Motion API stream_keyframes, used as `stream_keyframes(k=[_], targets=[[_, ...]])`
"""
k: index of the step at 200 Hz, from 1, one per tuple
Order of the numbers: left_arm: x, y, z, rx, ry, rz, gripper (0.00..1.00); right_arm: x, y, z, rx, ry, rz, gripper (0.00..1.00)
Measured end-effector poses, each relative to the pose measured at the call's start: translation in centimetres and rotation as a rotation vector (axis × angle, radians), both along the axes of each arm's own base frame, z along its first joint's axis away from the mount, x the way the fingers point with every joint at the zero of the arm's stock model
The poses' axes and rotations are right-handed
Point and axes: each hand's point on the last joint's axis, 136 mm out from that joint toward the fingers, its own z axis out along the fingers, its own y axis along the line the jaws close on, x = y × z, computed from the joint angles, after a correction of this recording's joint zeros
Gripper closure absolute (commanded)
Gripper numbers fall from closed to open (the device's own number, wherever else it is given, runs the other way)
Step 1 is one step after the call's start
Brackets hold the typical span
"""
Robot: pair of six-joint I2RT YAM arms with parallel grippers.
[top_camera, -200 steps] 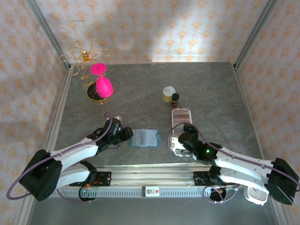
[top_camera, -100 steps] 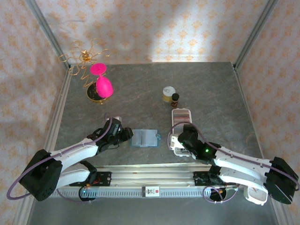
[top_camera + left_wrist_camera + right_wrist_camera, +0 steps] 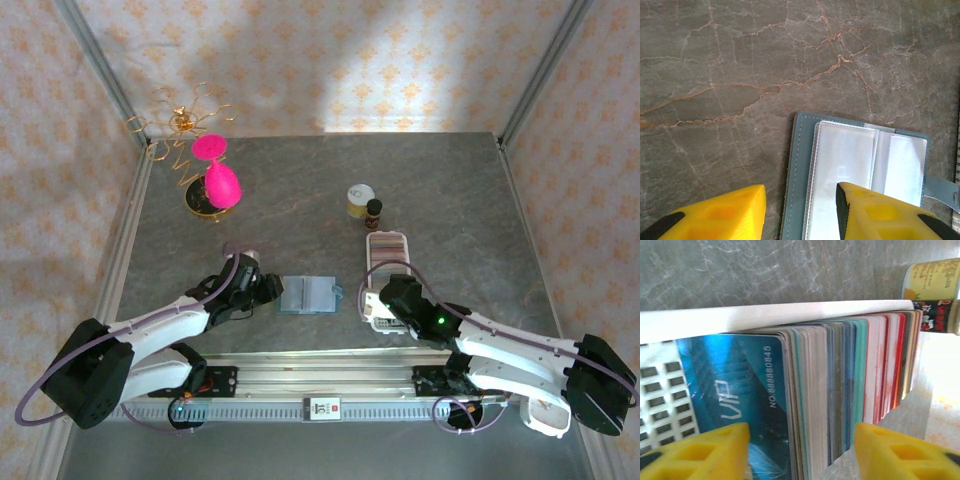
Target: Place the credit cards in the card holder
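Observation:
The teal card holder [image 3: 307, 295] lies open and flat on the table, its clear sleeves [image 3: 865, 165] facing up. My left gripper [image 3: 272, 290] [image 3: 800, 192] is open, straddling the holder's left stitched edge: one finger is over the bare table, the other over the sleeves. The credit cards [image 3: 385, 255] [image 3: 840, 370] stand on edge, packed in a white slotted tray [image 3: 765, 315]. A bright blue card [image 3: 735, 375] marked VIP fronts the pack. My right gripper [image 3: 378, 300] [image 3: 801, 432] is open, with several cards between its fingers. A sliver of table shows between those cards and its right finger.
A yellow-labelled can [image 3: 360, 200] [image 3: 935, 277] and a small dark bottle [image 3: 374, 209] [image 3: 942, 315] stand just beyond the tray's far end. A pink hourglass-shaped object [image 3: 218, 178] and a gold wire stand [image 3: 185, 125] are at the back left. A metal rail [image 3: 320, 385] runs along the near edge.
My right gripper's jaws have narrowed around the near end of the card pack and the arm has edged slightly down. The left arm and the holder have not moved.

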Motion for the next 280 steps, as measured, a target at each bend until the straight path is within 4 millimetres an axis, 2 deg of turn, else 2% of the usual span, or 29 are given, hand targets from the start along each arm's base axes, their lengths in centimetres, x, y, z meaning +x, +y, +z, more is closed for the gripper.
stream_keyframes(k=[39,166,182,185,198,219,261,280], targets=[[-0.2,0.1,-0.3,0.0,0.006,0.004,0.57,-0.5,0.1,-0.5,-0.004,0.03,0.015,0.63],[-0.2,0.1,-0.3,-0.003,0.01,0.009,0.58,-0.3,0.2,0.5,-0.004,0.022,0.023,0.72],[-0.2,0.1,-0.3,-0.003,0.01,0.009,0.58,-0.3,0.1,0.5,-0.001,0.022,0.02,0.65],[-0.2,0.1,-0.3,-0.003,0.01,0.009,0.58,-0.3,0.1,0.5,-0.002,0.021,0.021,0.62],[-0.2,0.1,-0.3,-0.003,0.01,0.009,0.58,-0.3,0.0,0.5,-0.003,0.024,0.019,0.35],[-0.2,0.1,-0.3,-0.003,0.01,0.009,0.58,-0.4,0.0,0.4,-0.004,0.03,0.021,0.18],[-0.2,0.1,-0.3,-0.003,0.01,0.009,0.58,-0.5,0.1,-0.1,-0.014,0.049,0.022,0.17],[-0.2,0.1,-0.3,-0.003,0.01,0.008,0.58,-0.2,0.2,-0.4,-0.022,0.052,0.022,0.21]])
